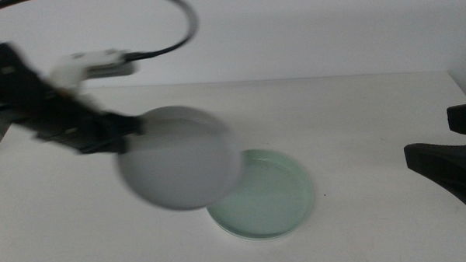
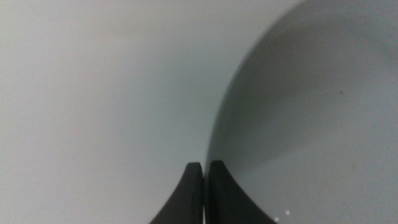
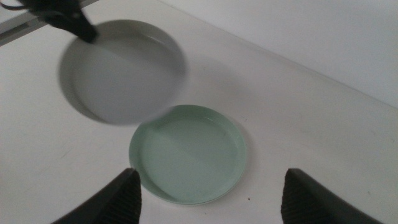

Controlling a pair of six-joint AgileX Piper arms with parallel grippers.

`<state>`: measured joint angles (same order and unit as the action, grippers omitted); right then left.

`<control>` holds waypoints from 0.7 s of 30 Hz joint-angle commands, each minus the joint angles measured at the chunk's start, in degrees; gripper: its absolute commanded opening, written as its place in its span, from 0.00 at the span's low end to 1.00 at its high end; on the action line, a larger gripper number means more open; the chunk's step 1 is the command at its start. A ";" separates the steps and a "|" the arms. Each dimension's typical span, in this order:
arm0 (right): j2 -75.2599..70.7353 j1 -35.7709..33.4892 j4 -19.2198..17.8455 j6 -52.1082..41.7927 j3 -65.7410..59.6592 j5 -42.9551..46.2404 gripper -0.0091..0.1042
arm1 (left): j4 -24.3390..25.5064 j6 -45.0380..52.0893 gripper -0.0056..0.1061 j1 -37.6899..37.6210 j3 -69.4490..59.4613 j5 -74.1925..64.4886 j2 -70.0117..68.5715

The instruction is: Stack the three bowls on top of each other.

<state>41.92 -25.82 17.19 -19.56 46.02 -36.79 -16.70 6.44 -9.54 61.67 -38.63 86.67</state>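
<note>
Two of the bowls are in view. A light blue-grey bowl (image 1: 179,156) (image 3: 121,71) hangs tilted and motion-blurred above the table, and my left gripper (image 1: 128,135) (image 2: 204,165) is shut on its rim at its left side. In the left wrist view the blue-grey bowl (image 2: 311,112) fills the area beside the closed jaws. It overlaps the left edge of a pale mint green bowl (image 1: 270,196) (image 3: 186,152), which lies flat on the table. My right gripper (image 1: 429,136) (image 3: 211,180) waits open at the right, apart from both bowls.
The white table (image 1: 372,103) carries only the green bowl. A black cable (image 1: 186,24) loops above the left arm, near the back wall. The table's back edge runs along that wall.
</note>
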 commanded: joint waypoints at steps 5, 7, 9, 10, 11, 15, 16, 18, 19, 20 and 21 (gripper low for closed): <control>-0.07 0.21 0.28 -0.77 1.28 3.41 0.58 | -1.41 -5.48 0.05 -11.97 7.71 5.09 4.84; -0.07 0.21 0.28 -0.77 1.28 3.41 0.58 | -1.41 -6.44 0.05 -14.14 8.45 7.05 7.48; -0.07 0.21 0.28 -0.77 1.28 3.41 0.58 | -1.62 -7.28 0.05 -15.41 8.53 9.24 9.48; -0.07 0.21 0.28 -0.77 1.28 3.41 0.58 | -1.62 -7.86 0.05 -15.95 8.53 10.31 10.48; -0.07 0.21 0.28 -0.77 1.28 3.41 0.58 | -1.62 -8.09 0.05 -16.23 8.53 11.10 11.22; -0.07 0.21 0.28 -0.77 1.28 3.41 0.58 | -4.46 -8.03 0.05 -16.29 8.53 12.64 14.50; -0.07 0.21 0.28 -0.77 1.28 3.41 0.58 | -5.05 -7.88 0.05 -16.29 8.53 12.91 15.03; -0.07 0.21 0.28 -0.77 1.28 3.41 0.58 | -5.50 -7.83 0.06 -16.29 8.53 13.22 15.81; -0.07 0.21 0.28 -0.77 1.28 3.41 0.58 | -5.30 -7.75 0.07 -16.29 8.53 13.22 16.24; -0.07 0.21 0.28 -0.77 1.28 3.39 0.58 | -5.23 -7.61 0.09 -16.29 8.53 13.22 16.37; -0.07 0.21 0.28 -0.77 1.28 3.39 0.58 | -4.86 -7.40 0.13 -16.29 8.53 13.22 16.56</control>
<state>41.92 -25.82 17.14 -19.56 46.02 -36.79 -20.37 -0.80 -25.55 68.45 -27.84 105.89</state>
